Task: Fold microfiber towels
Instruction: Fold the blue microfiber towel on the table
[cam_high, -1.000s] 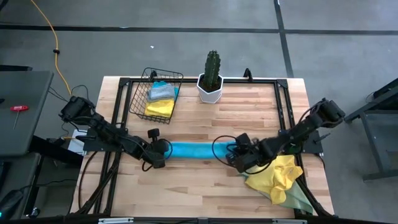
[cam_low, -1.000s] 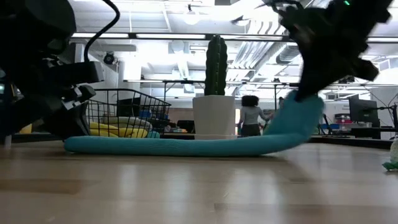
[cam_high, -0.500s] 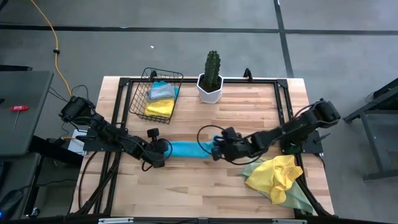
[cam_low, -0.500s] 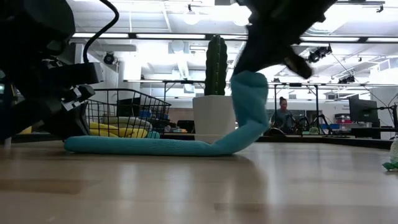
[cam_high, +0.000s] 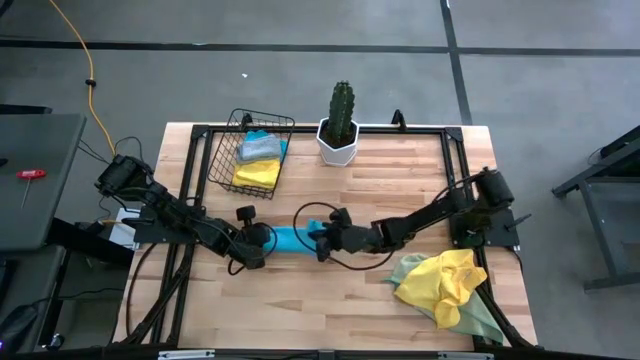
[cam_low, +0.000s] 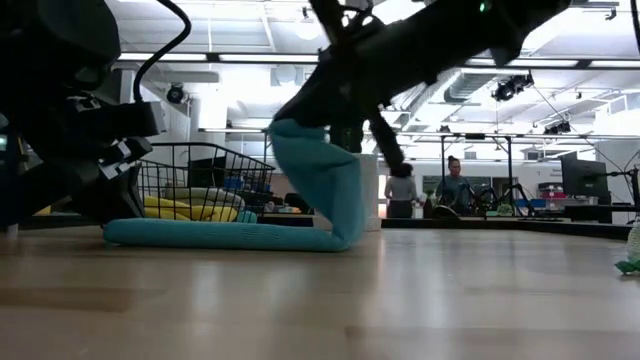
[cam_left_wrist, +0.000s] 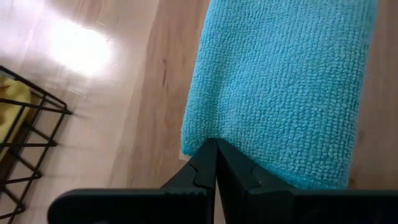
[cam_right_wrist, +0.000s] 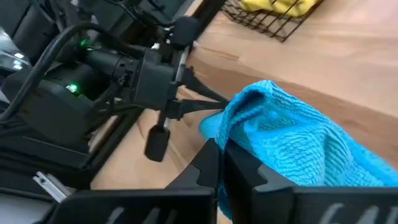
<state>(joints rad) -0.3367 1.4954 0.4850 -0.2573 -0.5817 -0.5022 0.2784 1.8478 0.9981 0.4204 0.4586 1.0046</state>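
Fingers of the left gripper (cam_left_wrist: 216, 163) and right gripper (cam_right_wrist: 222, 163) each pinch 1 end of the soft, floppy turquoise towel (cam_high: 292, 239), lying mid-table (cam_high: 400, 165) toward its left edge, so corners look best to hold.

My fingers (cam_right_wrist: 219, 163) are pinched together on the turquoise towel (cam_right_wrist: 292, 149). Ahead, the other gripper (cam_right_wrist: 205, 99) touches it, near the wire basket (cam_right_wrist: 264, 22).

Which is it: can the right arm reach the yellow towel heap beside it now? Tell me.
Probably not: the right gripper is shut on the blue towel, mid-table. The yellow towel heap lies uncovered near its base.
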